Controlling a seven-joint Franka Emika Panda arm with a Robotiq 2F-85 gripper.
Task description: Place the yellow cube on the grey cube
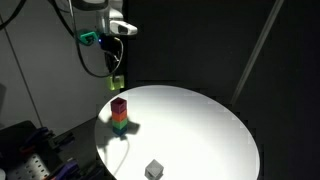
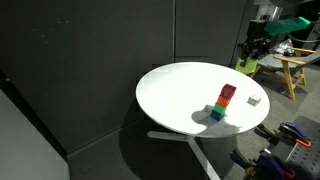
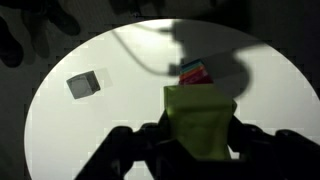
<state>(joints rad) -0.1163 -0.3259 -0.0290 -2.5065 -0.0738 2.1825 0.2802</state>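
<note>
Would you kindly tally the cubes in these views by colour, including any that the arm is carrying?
yellow cube, held in the jaws above the table: 1
grey cube, alone on the table: 1
red cube, top of the stack: 1
orange cube, middle of the stack: 1
green cube, second from the bottom of the stack: 1
blue cube, bottom of the stack: 1
Total: 6 cubes

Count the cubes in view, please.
6: the yellow cube held aloft in the jaws, the grey cube alone on the table, and red, orange, green and blue ones in a stack.
</note>
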